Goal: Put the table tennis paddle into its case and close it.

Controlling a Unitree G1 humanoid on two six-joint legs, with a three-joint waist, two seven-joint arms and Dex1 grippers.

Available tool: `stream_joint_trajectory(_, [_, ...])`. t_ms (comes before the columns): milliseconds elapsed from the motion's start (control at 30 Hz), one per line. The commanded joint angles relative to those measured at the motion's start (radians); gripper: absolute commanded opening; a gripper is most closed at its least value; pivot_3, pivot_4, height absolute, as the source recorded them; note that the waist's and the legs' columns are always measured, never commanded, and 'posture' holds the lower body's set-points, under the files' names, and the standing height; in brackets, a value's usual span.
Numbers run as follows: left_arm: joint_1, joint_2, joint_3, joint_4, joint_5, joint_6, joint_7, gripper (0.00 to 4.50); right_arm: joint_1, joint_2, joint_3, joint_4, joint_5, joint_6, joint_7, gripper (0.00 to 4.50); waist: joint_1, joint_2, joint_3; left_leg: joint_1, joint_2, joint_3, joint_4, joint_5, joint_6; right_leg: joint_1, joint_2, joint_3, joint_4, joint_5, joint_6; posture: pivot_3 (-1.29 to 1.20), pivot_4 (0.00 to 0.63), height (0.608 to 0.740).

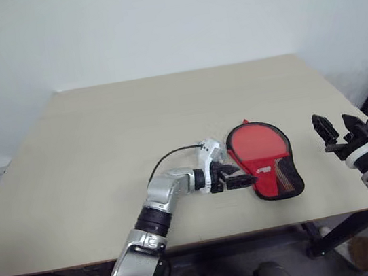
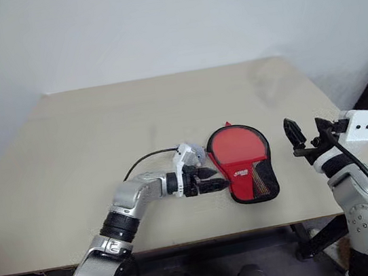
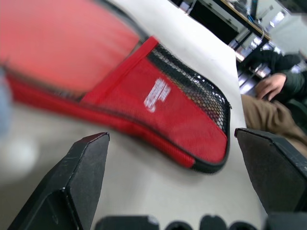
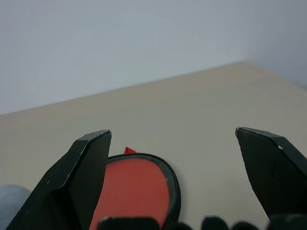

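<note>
Tabletop [image 1: 102, 142] bears the case [image 1: 264, 160]; left tool [image 1: 238, 175] and right tool [image 1: 338, 129] spread wide, empty.

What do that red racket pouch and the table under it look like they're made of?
The case looks like soft woven fabric: matte red face, black trim, a see-through black mesh patch at the narrow end, and a white printed logo. The table looks like smooth beige laminate or painted board, matte and without visible grain; which one I can't tell.
</note>
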Motion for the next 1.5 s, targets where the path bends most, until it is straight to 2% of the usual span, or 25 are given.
stream_joint_trajectory(33, [-0.034, -0.028, 0.013, 0.016, -0.008, 0.083, 0.065, 4.5, -0.022, 0.0, -0.006, -0.002, -0.001, -0.033, -0.022, 4.49, 0.0, 0.0, 0.0, 0.0, 0.0, 0.0, 0.0, 0.0, 0.0, 0.0, 0.0, 0.0, 0.0, 0.0, 0.0, 0.0, 0.0, 0.74])
stream_joint_trajectory(400, [-0.186, -0.251, 0.19, 0.359, -0.053, 0.181, 0.216, 4.5, -0.032, -0.006, 0.004, 0.05, -0.021, -0.055, -0.061, 4.49, 0.014, 0.0, 0.0, 0.0, -0.001, -0.001, 0.001, 0.0, 0.0, 0.001, 0.0, -0.001, -0.001, 0.0, 0.0, 0.0, 0.0, 0.74])
stream_joint_trajectory(567, [-0.225, -0.306, 0.26, 0.441, -0.077, 0.196, 0.245, 4.5, -0.021, -0.005, 0.0, 0.052, -0.03, -0.062, -0.08, 4.49, 0.026, 0.0, 0.0, 0.0, -0.002, -0.001, 0.0, 0.0, 0.0, 0.001, -0.001, -0.001, -0.002, 0.0, 0.0, 0.0, 0.0, 0.74])
stream_joint_trajectory(700, [-0.234, -0.322, 0.269, 0.472, -0.089, 0.194, 0.25, 4.5, -0.015, -0.007, -0.003, 0.054, -0.031, -0.063, -0.088, 4.49, 0.027, 0.0, 0.0, 0.0, -0.002, -0.001, 0.0, 0.0, 0.0, 0.001, -0.001, -0.001, -0.003, 0.0, 0.001, 0.0, 0.0, 0.74])
stream_joint_trajectory(800, [-0.243, -0.333, 0.313, 0.509, -0.109, 0.196, 0.279, 3.86, -0.011, -0.007, -0.011, 0.059, -0.035, -0.069, -0.1, 4.5, 0.026, 0.0, 0.0, 0.0, -0.002, -0.001, 0.0, 0.0, 0.0, 0.001, -0.001, -0.001, -0.002, 0.0, 0.001, 0.0, 0.0, 0.74])
stream_joint_trajectory(1133, [-0.265, -0.364, 0.337, 0.577, -0.129, 0.164, 0.342, 0.23, -0.022, -0.014, -0.027, 0.085, -0.041, -0.066, -0.119, 4.5, 0.026, 0.001, -0.002, 0.0, -0.002, -0.001, 0.0, 0.0, 0.0, 0.002, -0.002, -0.002, -0.002, 0.0, 0.001, 0.0, 0.0, 0.74])
stream_joint_trajectory(1167, [-0.267, -0.363, 0.333, 0.575, -0.131, 0.165, 0.339, 0.06, -0.022, -0.014, -0.028, 0.087, -0.042, -0.066, -0.123, 4.5, 0.026, 0.001, -0.002, 0.0, -0.002, -0.001, 0.0, 0.0, 0.0, 0.002, -0.002, -0.002, -0.002, 0.0, 0.001, 0.0, 0.0, 0.74])
stream_joint_trajectory(1367, [-0.274, -0.351, 0.351, 0.595, -0.15, 0.18, 0.366, 0.06, -0.022, -0.012, -0.036, 0.092, -0.044, -0.066, -0.14, 4.5, 0.024, 0.002, -0.002, 0.001, -0.002, -0.001, 0.001, 0.0, 0.0, 0.002, -0.003, -0.003, -0.002, 0.0, 0.001, 0.0, 0.0, 0.74])
stream_joint_trajectory(1500, [-0.273, -0.311, 0.334, 0.578, -0.16, 0.228, 0.33, 0.06, -0.018, -0.008, -0.034, 0.091, -0.045, -0.064, -0.148, 4.5, 0.025, 0.002, -0.002, 0.0, -0.002, -0.001, 0.001, 0.0, 0.0, 0.002, -0.003, -0.003, -0.002, 0.0, 0.001, 0.0, 0.0, 0.74])
